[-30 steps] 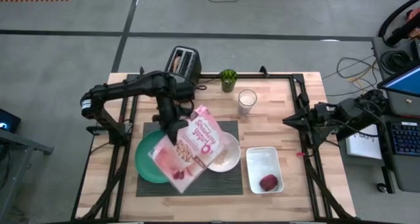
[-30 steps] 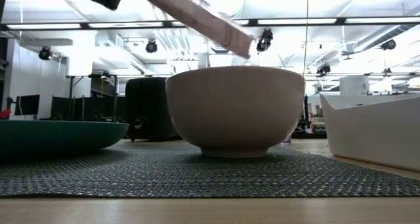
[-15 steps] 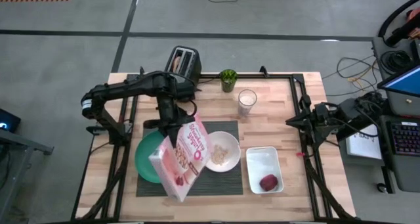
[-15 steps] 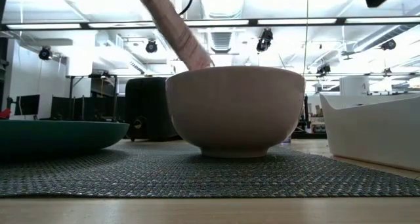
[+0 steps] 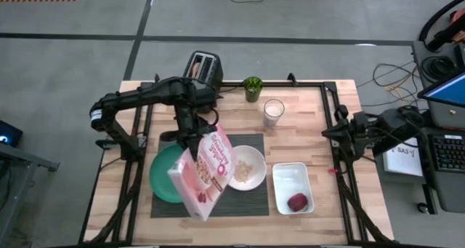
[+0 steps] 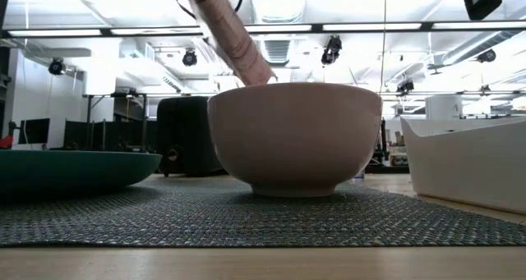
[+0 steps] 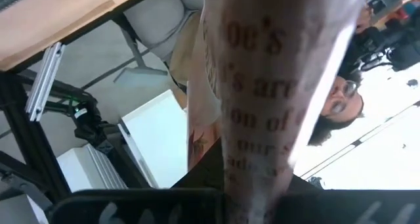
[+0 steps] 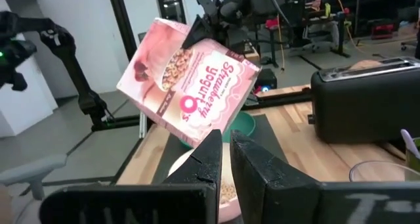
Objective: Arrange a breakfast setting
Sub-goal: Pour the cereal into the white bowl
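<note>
The pink cereal box (image 5: 205,173) hangs in the air over the dark ribbed placemat (image 5: 247,197), tilted, its lower end at the white bowl and its upper end leaning toward the round green plate. The left gripper (image 5: 190,142) is clamped shut on the box's far edge, which is why the box stays aloft at that slant; in the low view its pink edge (image 6: 230,34) rises steeply just behind the bowl's rim (image 6: 294,136). The bowl already holds pale cereal, so the tilt reads as the tail of a pour or the start of righting the box; which of the two cannot be told from here.

The white rectangular dish (image 5: 287,177) sits just right of the placemat with a dark red item (image 5: 297,202) in its near corner. The milk glass (image 5: 273,111) stands beyond the placemat, near a small green plant (image 5: 252,88), and the black toaster (image 5: 203,68) is on the far edge, with what looks like toast in its slots.

The right gripper (image 8: 226,148) waits over the table's right side with its fingers closed on nothing, aimed back across the setting.
</note>
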### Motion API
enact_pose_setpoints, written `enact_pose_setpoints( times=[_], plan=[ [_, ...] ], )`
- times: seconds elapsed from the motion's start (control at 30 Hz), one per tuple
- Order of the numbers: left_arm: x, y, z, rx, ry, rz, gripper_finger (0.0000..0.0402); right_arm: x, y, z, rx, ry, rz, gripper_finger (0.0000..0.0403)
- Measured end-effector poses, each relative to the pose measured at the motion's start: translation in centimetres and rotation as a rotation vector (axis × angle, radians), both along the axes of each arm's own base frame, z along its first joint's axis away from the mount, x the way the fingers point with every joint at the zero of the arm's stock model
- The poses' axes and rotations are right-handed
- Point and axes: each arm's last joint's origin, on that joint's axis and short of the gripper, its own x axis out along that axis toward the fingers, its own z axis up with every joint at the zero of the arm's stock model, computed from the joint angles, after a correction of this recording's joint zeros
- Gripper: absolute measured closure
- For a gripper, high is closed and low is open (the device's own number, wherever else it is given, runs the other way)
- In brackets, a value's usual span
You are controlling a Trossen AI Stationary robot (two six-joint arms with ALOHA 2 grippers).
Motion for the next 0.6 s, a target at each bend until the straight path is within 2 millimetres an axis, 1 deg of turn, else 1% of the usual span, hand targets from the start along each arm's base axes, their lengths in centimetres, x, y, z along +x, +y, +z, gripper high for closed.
enact_pose_setpoints(
  times=[0.1,0.27,0.37,0.43,0.5,0.53,0.6],
  plan=[
    [0.8,0.3,-0.7,-0.009,-0.015,0.001,0.0402,-0.2,-0.1,0.0,0.002,-0.008,0.000,0.0380],
    [1.9,1.3,-1.8,-0.030,-0.022,0.017,0.0402,-0.1,-0.1,0.0,0.010,-0.007,0.000,0.0380],
    [1.9,1.5,-1.7,-0.026,-0.036,0.018,0.0402,-0.1,-0.1,0.0,0.019,-0.005,-0.001,0.0380],
    [1.6,1.4,-1.3,-0.022,-0.062,0.005,0.0402,-0.1,-0.1,0.0,0.016,-0.006,-0.001,0.0380],
    [1.1,1.5,-1.0,0.000,-0.044,0.017,0.0402,-0.2,-0.1,0.0,0.005,-0.008,0.000,0.0380],
    [1.1,1.4,-1.1,0.018,-0.041,0.020,0.0402,-0.2,-0.1,0.0,0.005,-0.008,0.000,0.0380],
    [2.1,0.8,-1.7,-0.003,-0.089,-0.017,0.0402,-0.2,-0.1,0.0,0.008,-0.013,0.000,0.0380]
  ],
)
